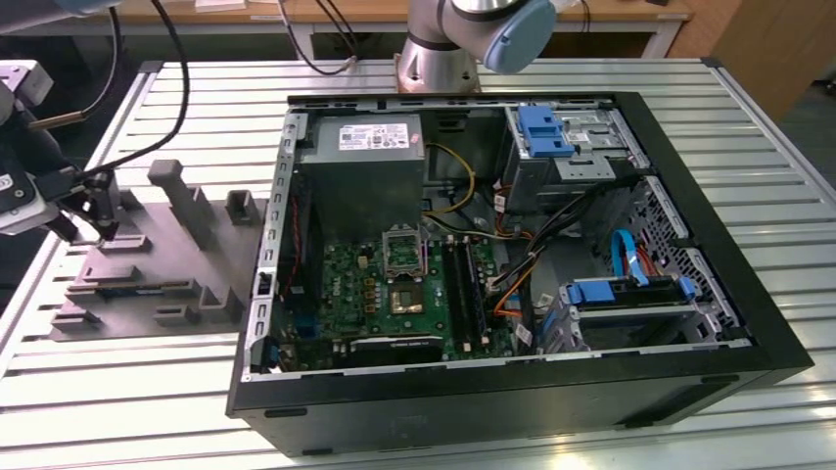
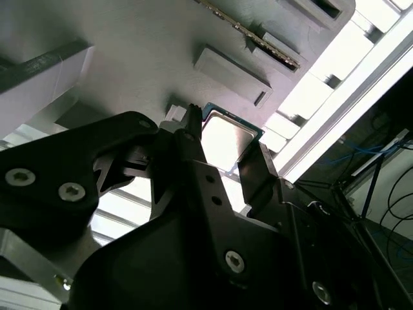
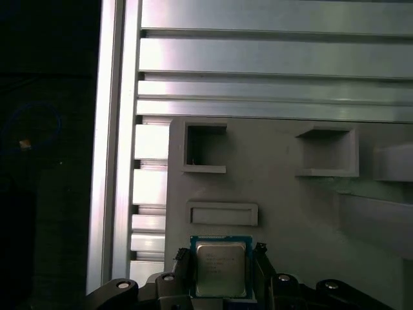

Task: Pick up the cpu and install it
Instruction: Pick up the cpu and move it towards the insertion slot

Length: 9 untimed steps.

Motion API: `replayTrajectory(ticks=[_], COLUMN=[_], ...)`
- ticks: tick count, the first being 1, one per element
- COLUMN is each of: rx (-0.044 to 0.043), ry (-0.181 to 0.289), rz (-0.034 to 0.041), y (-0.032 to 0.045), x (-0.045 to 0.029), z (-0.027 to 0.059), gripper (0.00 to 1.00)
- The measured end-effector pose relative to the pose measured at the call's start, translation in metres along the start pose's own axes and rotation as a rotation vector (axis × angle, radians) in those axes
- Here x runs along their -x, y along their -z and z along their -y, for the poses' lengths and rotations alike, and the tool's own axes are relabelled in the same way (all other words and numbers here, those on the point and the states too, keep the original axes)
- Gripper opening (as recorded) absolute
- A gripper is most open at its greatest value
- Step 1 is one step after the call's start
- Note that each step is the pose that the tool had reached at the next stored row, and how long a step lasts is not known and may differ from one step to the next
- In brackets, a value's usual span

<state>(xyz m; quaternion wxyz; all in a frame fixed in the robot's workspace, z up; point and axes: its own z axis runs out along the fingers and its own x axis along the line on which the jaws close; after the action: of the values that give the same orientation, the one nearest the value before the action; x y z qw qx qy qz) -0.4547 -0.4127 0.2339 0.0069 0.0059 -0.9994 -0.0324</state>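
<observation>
Jaws sit low at the far left of the exterior view, down on a grey tray [image 1: 137,257] with blocks and slots. The tray lies on a surface [image 1: 131,392] made of silver metal strips. Black cables [image 1: 176,88] hang in the upper left of the frame.

Just to the right of the tray is a big black computer case [image 1: 523,397], lying on its side with its inside showing. In the left half of the case there is a grey box [image 1: 366,166]. Below it in the frame is a green board [image 1: 379,294] with a black socket [image 1: 405,250]. A blue part [image 1: 546,132] sits near the upper right corner of the case. The base of the arm [image 1: 438,49] stands at the top middle of the frame, behind the case.

Both wrist views show the cpu [image 3: 221,268] [image 2: 226,139] held flat above the tray [image 3: 290,206] [image 2: 148,58], shiny side up, well apart from the case. The jaws are narrow and hold the cpu. There is one black finger [image 3: 182,274] [image 2: 193,155] on each side, right against its edges. The cpu has come up off the tray.
</observation>
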Motion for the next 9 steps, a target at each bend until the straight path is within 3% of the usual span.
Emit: replayTrajectory(ticks=[9], rx=[0.0000], ry=[0.000], rz=[0.0001], y=[0.0052], x=[0.0000], z=[-0.0003], gripper=[0.47])
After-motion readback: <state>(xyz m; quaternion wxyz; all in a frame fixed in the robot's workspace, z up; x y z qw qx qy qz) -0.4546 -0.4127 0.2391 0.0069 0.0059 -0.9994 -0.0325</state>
